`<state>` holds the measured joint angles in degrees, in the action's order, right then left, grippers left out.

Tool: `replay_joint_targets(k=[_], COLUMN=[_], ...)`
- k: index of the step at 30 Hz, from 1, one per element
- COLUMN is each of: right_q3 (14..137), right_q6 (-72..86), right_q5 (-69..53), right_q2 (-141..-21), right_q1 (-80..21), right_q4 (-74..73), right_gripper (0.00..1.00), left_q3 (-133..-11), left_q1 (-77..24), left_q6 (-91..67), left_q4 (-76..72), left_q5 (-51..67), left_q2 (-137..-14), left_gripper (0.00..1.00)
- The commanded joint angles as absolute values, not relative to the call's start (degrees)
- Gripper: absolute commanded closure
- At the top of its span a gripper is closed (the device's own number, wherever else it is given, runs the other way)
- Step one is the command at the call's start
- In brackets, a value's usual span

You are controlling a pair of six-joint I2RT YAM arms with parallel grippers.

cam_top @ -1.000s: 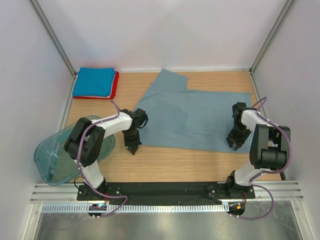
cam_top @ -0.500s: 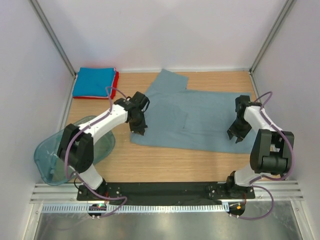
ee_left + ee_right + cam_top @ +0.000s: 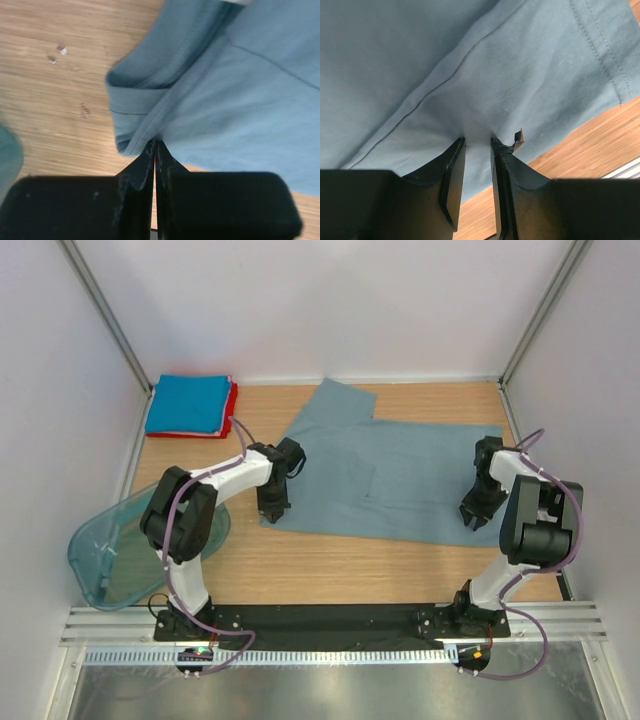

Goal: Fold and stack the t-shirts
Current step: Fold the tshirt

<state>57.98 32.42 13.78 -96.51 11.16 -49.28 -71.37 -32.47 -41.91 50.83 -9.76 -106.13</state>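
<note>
Across the middle of the wooden table [image 3: 330, 565], towards its right side, the grey-blue t-shirt [image 3: 390, 475] is lying spread out flat, with one sleeve reaching towards the far edge. Its near left corner is bunching into a small fold, and the left gripper [image 3: 154, 150] is pinching that corner, its two fingers pressing tight together with only the cloth's edge between them. Bare wood is showing just to the left of this pinch.

At the shirt's near right corner, the right gripper [image 3: 477, 142] is pointing down into the cloth with its fingers drawn almost together. A small pucker of fabric is gathering between the tips, and creases are radiating out from it. The stitched hem is running just to the right, with the table showing beyond it.

In the far left corner, the bright blue t-shirt [image 3: 190, 403] is sitting folded square on top of the red t-shirt [image 3: 231, 410], well apart from both grippers. The teal tub [image 3: 120, 550] is overhanging the near left edge.
</note>
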Motion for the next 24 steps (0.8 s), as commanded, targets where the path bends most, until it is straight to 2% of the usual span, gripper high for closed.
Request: replay_joint_targets(k=[1, 15, 24], right_q3=[56.3, 50.7, 48.6], right_q6=[32.3, 33.0, 37.8], right_q5=[15.3, 14.6, 13.6], right_q2=[-96.1, -93.3, -87.4], right_q1=[11.6, 11.6, 11.6], right_q4=[-47.5, -49.2, -52.5], right_gripper=[0.66, 0.66, 0.66], left_q3=[-68.9, -55.1, -52.6], left_q1=[-32.2, -32.1, -32.3], left_q6=[-43.7, -50.8, -53.8], left_q4=[53.6, 51.3, 54.8], left_q5=[-14.7, -10.5, -9.3], left_q2=[-105.4, -101.3, -93.0], left_gripper=[1.0, 1.0, 1.0])
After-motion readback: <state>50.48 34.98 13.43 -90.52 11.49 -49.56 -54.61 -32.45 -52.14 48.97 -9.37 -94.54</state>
